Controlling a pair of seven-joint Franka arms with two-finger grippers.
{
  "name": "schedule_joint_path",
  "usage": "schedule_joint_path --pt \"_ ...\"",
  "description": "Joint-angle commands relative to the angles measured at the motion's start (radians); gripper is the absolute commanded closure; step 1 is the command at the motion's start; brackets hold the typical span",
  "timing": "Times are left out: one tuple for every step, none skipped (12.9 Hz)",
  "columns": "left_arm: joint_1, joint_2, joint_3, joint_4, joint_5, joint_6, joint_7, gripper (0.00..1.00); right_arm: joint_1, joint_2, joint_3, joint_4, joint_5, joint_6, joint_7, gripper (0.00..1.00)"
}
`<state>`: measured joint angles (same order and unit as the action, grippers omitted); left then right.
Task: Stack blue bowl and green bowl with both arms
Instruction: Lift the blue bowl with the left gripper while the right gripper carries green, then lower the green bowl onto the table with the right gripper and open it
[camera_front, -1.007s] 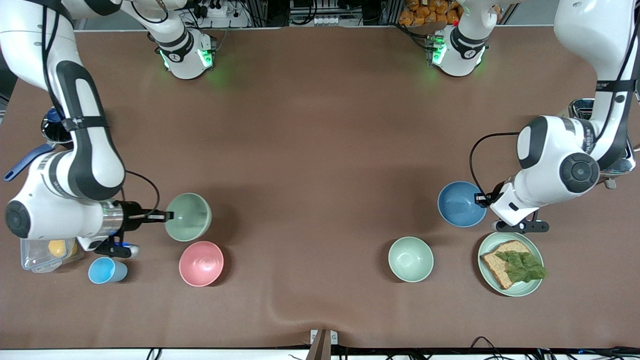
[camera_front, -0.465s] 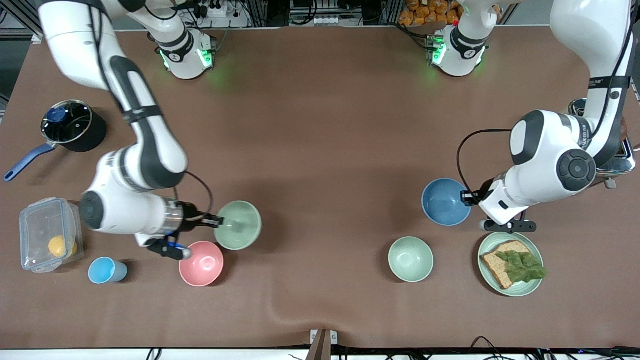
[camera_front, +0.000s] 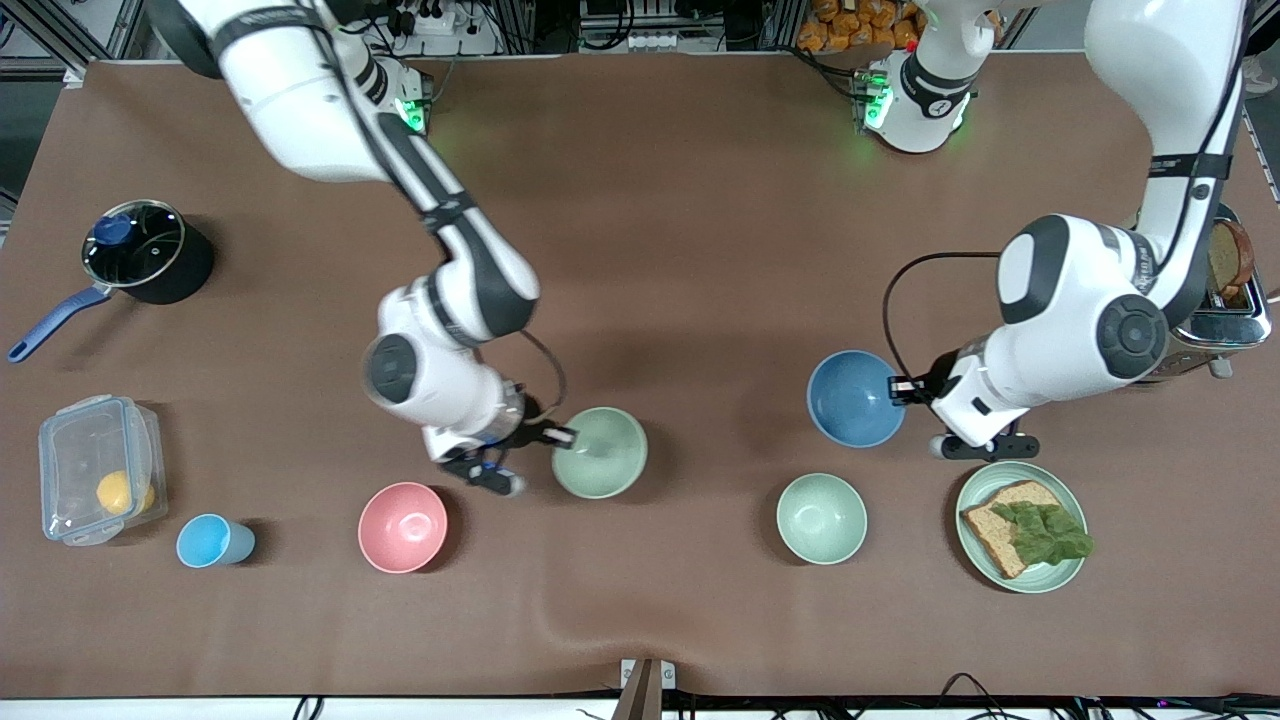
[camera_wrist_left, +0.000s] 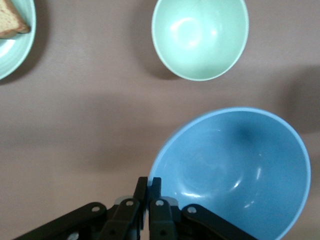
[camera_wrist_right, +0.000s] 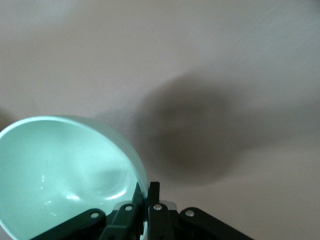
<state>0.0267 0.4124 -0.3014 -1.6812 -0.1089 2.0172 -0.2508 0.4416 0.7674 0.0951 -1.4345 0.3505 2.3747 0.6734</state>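
My right gripper (camera_front: 566, 437) is shut on the rim of the sage-green bowl (camera_front: 600, 452) and holds it above the table near the middle. In the right wrist view the fingers (camera_wrist_right: 154, 187) pinch that bowl's (camera_wrist_right: 65, 175) wall. My left gripper (camera_front: 903, 388) is shut on the rim of the sky-blue bowl (camera_front: 853, 398) and holds it above the table toward the left arm's end. In the left wrist view the fingers (camera_wrist_left: 141, 184) clamp the blue bowl's (camera_wrist_left: 235, 170) edge.
A paler mint bowl (camera_front: 821, 518) and a green plate (camera_front: 1070, 575) with bread and lettuce lie nearer the camera than the blue bowl. A pink bowl (camera_front: 402, 527), blue cup (camera_front: 210, 541), plastic box (camera_front: 95, 468) and pot (camera_front: 140, 250) stand toward the right arm's end. A toaster (camera_front: 1225, 300) stands at the left arm's end.
My right arm has carried the green bowl from the right arm's end toward the table's middle. My left arm has moved the blue bowl a little toward the middle.
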Motion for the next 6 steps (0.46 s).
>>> schedule_joint_path --pt "-0.030 0.014 -0.001 0.049 -0.018 -0.018 -0.059 1.00 0.070 0.053 -0.035 0.014 -0.018 0.035 0.109 0.96" --pt "-0.042 0.014 -0.001 0.049 -0.018 -0.018 -0.079 1.00 0.107 0.062 -0.067 0.016 -0.031 0.037 0.145 0.95" --pt "-0.056 0.016 -0.001 0.049 -0.017 -0.018 -0.114 1.00 0.129 0.073 -0.081 0.017 -0.031 0.038 0.172 0.85" --pt "-0.069 0.022 -0.001 0.049 -0.017 -0.018 -0.139 1.00 0.131 0.076 -0.084 0.019 -0.031 0.040 0.176 0.59" --pt "-0.079 0.029 -0.001 0.049 -0.018 -0.017 -0.157 1.00 0.129 0.078 -0.084 0.020 -0.031 0.040 0.178 0.13" --pt "-0.099 0.037 -0.001 0.049 -0.018 -0.008 -0.177 1.00 0.127 0.069 -0.086 0.020 -0.031 0.037 0.190 0.00"
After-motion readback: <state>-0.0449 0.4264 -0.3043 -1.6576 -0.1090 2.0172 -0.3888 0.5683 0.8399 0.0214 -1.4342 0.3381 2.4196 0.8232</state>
